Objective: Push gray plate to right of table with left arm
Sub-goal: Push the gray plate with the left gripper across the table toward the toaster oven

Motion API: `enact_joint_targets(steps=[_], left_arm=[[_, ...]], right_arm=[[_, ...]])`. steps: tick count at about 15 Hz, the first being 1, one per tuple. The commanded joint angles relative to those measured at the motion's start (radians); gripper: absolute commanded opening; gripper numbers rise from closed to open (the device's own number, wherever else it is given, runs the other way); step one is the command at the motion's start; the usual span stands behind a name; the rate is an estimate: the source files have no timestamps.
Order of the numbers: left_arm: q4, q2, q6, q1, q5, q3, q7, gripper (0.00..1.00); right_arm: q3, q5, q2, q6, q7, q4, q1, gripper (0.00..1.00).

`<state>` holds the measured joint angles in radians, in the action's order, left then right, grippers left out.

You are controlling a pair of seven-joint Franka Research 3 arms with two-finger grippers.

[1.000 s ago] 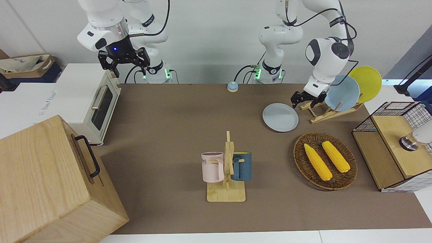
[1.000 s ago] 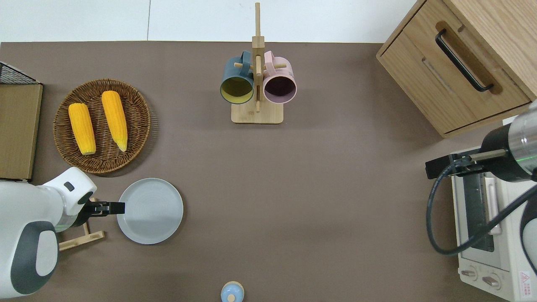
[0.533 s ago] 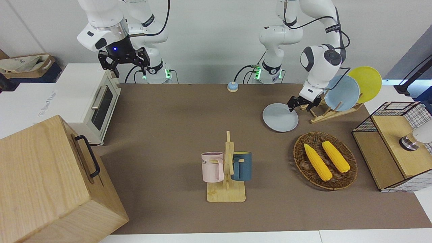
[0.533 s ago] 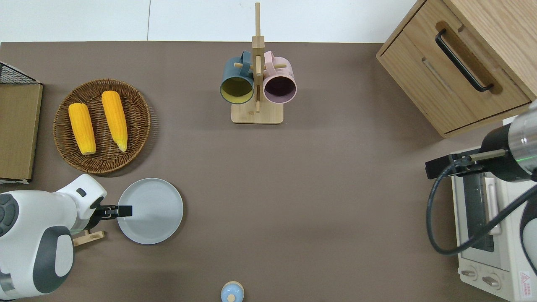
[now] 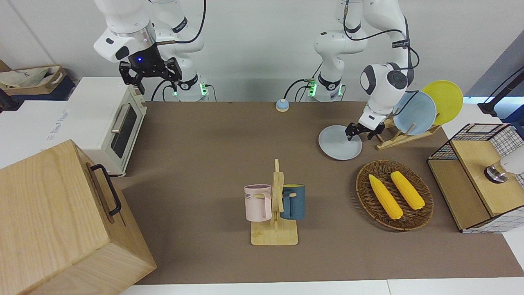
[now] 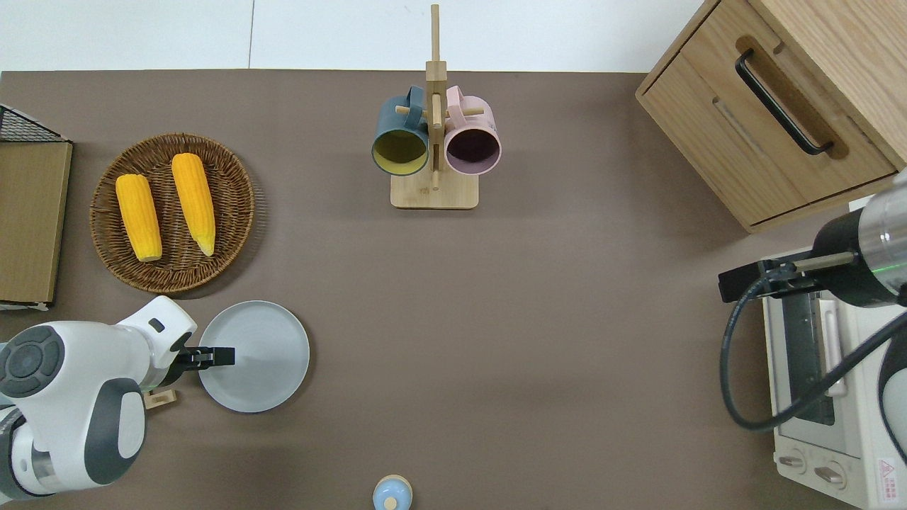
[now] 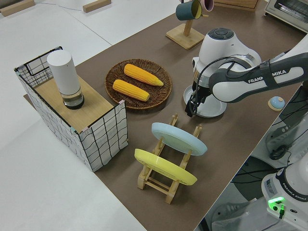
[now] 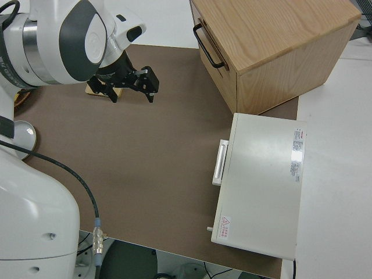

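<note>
The gray plate (image 5: 337, 145) lies flat on the brown table (image 5: 204, 155), toward the left arm's end; it also shows in the overhead view (image 6: 266, 358) and the left side view (image 7: 214, 109). My left gripper (image 5: 361, 136) points down, open and empty, low over the plate's edge that faces the wooden plate rack (image 5: 395, 137). One finger (image 5: 349, 137) is inside the rim; I cannot tell whether it touches. The gripper also shows in the overhead view (image 6: 207, 356) and the left side view (image 7: 192, 107). My right gripper (image 5: 152, 80) is open, empty and parked.
The rack holds a sky-blue plate (image 5: 416, 112) and a yellow plate (image 5: 445, 100). A wicker tray (image 5: 423, 213) with two corn cobs lies farther from the robots. A mug rack (image 5: 275, 209), a bell (image 5: 281, 105), a toaster oven (image 5: 108, 123) and a wooden cabinet (image 5: 61, 221) stand toward the right arm's end.
My left gripper has come down toward the gray plate's edge. The plate has not moved. The right arm is still.
</note>
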<state>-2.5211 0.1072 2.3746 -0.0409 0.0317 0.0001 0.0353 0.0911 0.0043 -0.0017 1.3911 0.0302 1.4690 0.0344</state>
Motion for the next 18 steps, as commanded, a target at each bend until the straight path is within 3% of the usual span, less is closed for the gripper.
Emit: enact_joint_targets(steps=[1,3,4,7,10,18], left_arm=[[-0.018,-0.006,0.035,0.01,-0.013,0.003,-0.025,0.98],[-0.018,-0.008,0.035,0.01,-0.013,0.003,-0.025,0.93],[-0.018,-0.008,0.035,0.01,-0.013,0.003,-0.025,0.81],[-0.018,-0.008,0.035,0.01,-0.013,0.003,-0.035,0.27],[-0.018,-0.008,0.035,0.012,-0.013,-0.005,-0.057,0.0],[-0.015,-0.009,0.035,0.016,-0.013,-0.026,-0.095,0.0]], right_arm=[[0.006,0.008,-0.008,-0.012,-0.001,-0.001,-0.011,0.983],[0.006,0.01,-0.008,-0.012,-0.003,0.001,-0.011,0.983],[0.006,0.008,-0.008,-0.012,-0.003,-0.001,-0.011,0.983],[0.006,0.008,-0.008,-0.012,-0.003,0.001,-0.011,0.983],[0.006,0.008,-0.008,-0.012,-0.003,-0.001,-0.011,0.983],[0.006,0.008,-0.008,-0.012,-0.001,-0.001,-0.011,0.983]])
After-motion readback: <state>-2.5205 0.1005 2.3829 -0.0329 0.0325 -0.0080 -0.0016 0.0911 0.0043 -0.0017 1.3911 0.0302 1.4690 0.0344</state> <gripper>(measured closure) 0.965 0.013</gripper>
